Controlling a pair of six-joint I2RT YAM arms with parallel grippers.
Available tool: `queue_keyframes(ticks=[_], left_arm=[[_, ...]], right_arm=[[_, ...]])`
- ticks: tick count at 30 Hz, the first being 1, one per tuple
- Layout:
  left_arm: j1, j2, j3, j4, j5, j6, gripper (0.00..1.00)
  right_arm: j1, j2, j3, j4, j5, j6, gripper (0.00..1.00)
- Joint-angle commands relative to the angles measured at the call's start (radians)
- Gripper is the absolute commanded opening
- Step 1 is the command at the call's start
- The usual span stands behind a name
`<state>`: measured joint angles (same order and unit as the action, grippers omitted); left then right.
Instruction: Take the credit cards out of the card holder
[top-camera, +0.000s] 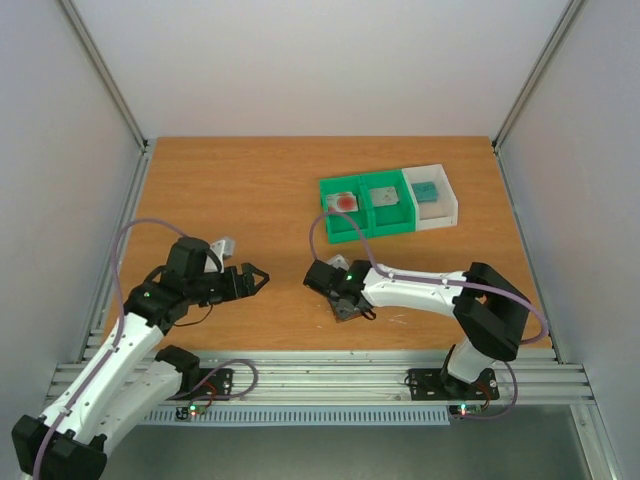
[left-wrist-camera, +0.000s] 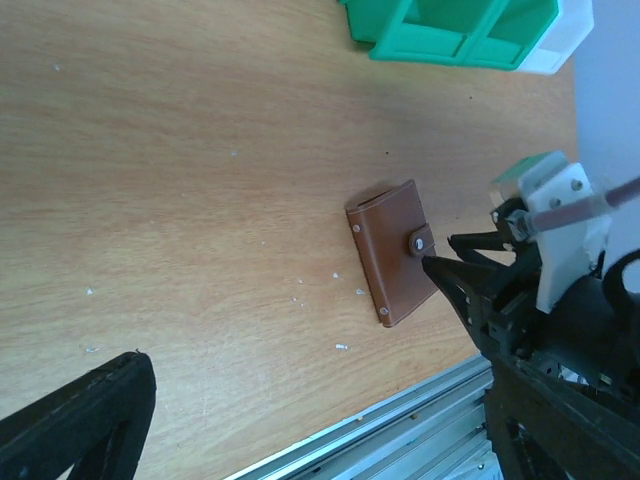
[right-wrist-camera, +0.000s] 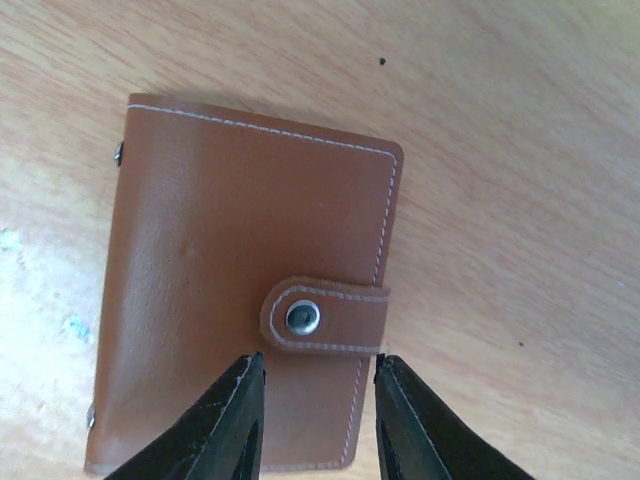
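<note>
The right gripper (right-wrist-camera: 317, 365) hangs half open and empty over the shut wallet (right-wrist-camera: 220, 240), astride its snap tab (right-wrist-camera: 335, 318). I'd pinch that tab and peel slowly.

The card holder (right-wrist-camera: 250, 250) is smooth, matt brown leather-like material with pale stitching; its snap (right-wrist-camera: 302, 317) is shiny metal. The table (top-camera: 240, 190) has a matt wood-grain surface. The green tray (top-camera: 385, 226) and white tray (top-camera: 452, 207) are smooth plastic. The right end effector (right-wrist-camera: 315, 375) is matt black.
</note>
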<state>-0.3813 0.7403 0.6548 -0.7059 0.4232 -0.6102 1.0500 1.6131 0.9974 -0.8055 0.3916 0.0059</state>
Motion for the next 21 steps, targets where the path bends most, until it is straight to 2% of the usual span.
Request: queue_keyframes(ticks=[1,11,14,21], left_arm=[[-0.016,-0.033,-0.023,0.082,0.002,-0.068,0.91],[-0.016,-0.079,-0.034,0.026,-0.017,-0.078,0.92],[-0.017,-0.078,-0.036,0.02,-0.024,-0.079,0.92],[-0.018,-0.078,-0.039,-0.006,-0.041,-0.066,0.92]], right_arm=[[-0.035,0.056,0.012,0.075,-0.033,-0.048,0.31],[-0.042,0.145,0.024,0.067,-0.035,-0.041,0.33],[-0.042,0.143,0.004,0.082,-0.038,-0.034,0.3],[-0.041,0.101,0.021,0.071,-0.096,-0.017,0.33]])
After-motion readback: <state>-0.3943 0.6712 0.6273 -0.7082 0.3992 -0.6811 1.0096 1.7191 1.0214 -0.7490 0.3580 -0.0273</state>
